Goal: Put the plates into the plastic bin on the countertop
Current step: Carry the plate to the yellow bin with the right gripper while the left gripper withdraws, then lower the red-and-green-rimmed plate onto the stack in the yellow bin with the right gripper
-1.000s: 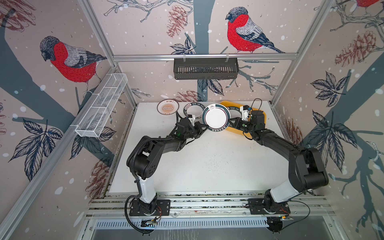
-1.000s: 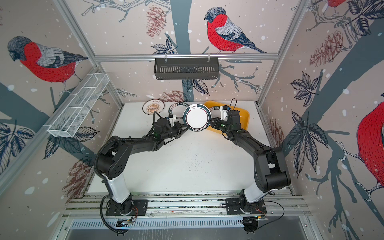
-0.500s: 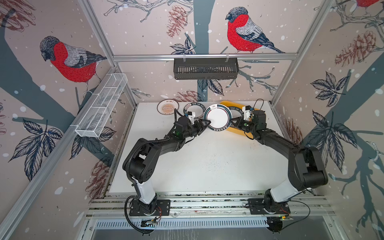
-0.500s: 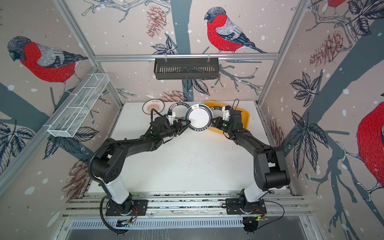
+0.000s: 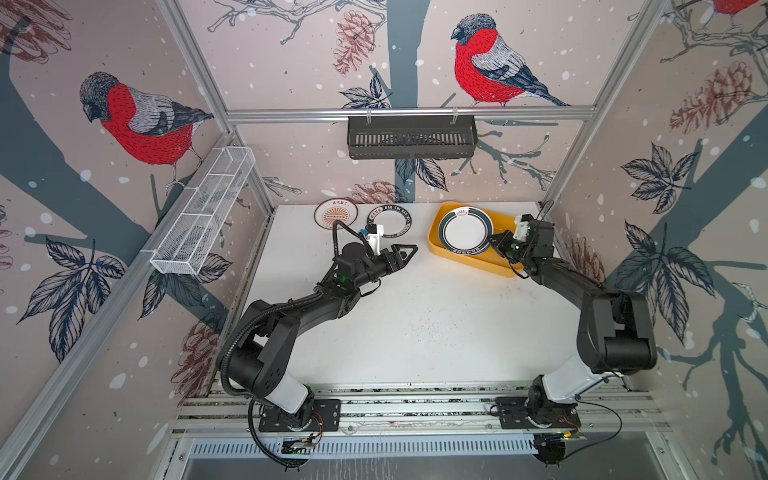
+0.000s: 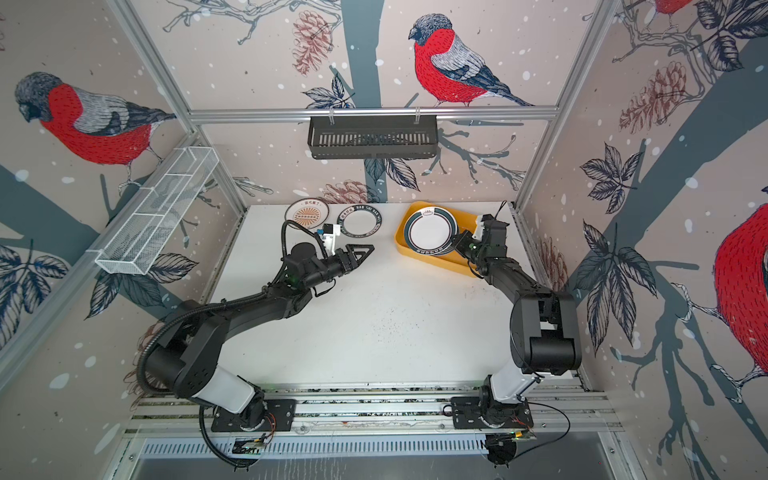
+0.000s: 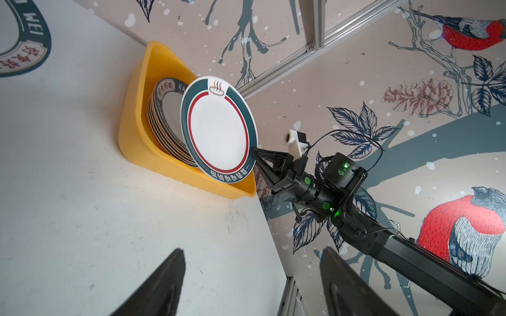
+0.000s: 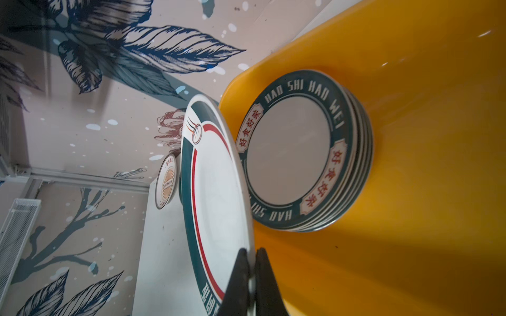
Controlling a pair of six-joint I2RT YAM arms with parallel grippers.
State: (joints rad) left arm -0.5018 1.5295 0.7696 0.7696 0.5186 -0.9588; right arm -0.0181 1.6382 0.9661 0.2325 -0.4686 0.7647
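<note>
Plate with a green and red rim (image 5: pixel 466 231) sits tilted above a stack of lettered plates (image 8: pixel 290 153) inside the yellow plastic bin (image 5: pixel 434 242), at the far right of the white countertop (image 5: pixel 415 324). The right gripper (image 5: pixel 494 241) pinches its rim. The left gripper (image 5: pixel 409 255) hangs released over bare countertop, well apart. A sunburst plate (image 5: pixel 336 214) and a lettered-rim plate (image 5: pixel 389 221) lie by the far edge.
</note>
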